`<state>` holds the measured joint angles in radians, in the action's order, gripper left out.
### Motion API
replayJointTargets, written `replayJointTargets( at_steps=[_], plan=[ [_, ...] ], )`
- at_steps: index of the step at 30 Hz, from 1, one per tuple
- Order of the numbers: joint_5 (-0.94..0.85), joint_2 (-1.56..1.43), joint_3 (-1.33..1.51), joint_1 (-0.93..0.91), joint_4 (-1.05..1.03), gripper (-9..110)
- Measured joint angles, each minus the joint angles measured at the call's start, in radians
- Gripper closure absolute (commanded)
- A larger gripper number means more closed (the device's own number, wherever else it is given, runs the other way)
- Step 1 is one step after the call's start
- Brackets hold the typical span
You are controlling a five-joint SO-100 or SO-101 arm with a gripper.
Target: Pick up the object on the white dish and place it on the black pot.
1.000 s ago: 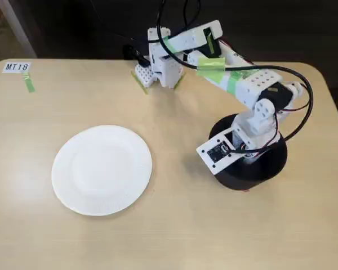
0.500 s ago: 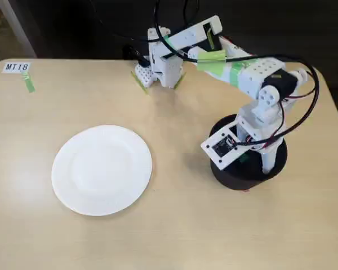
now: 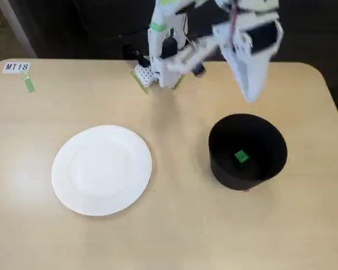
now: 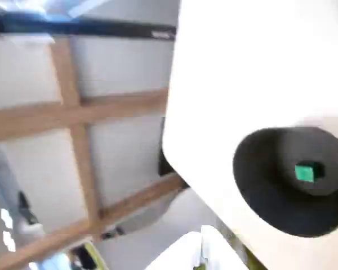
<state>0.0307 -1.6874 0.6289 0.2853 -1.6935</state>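
Observation:
A small green cube (image 3: 241, 156) lies inside the black pot (image 3: 225, 169) at the right of the table. It also shows in the wrist view (image 4: 305, 172), on the floor of the pot (image 4: 259, 185). The white dish (image 3: 102, 169) at the left holds nothing. My gripper (image 3: 250, 93) hangs blurred above the pot's far rim, clear of it and pointing down. The jaws are shut on nothing. Only a white edge of the gripper (image 4: 198, 252) shows at the bottom of the wrist view.
The arm's base (image 3: 160, 67) stands at the table's far edge. A paper label (image 3: 17, 67) and a strip of green tape (image 3: 28, 83) lie at the far left corner. The wrist view shows the table's edge and the wooden frame beyond it.

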Motion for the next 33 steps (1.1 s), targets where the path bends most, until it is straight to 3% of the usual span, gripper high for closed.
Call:
replayJointTargets(
  at_steps=[4, 9, 14, 19, 33],
  plan=[
    [0.003, -0.33, 0.209, -0.166, 0.077, 101],
    [0.049, -0.834, 0.808, -0.238, 0.457, 101],
    [0.049, -0.939, 1.327, -0.247, 0.568, 101],
    [0.037, -1.071, 1.621, -0.249, 0.69, 101],
    [-0.008, -1.381, 2.181, -0.255, 0.799, 101]
  ],
)
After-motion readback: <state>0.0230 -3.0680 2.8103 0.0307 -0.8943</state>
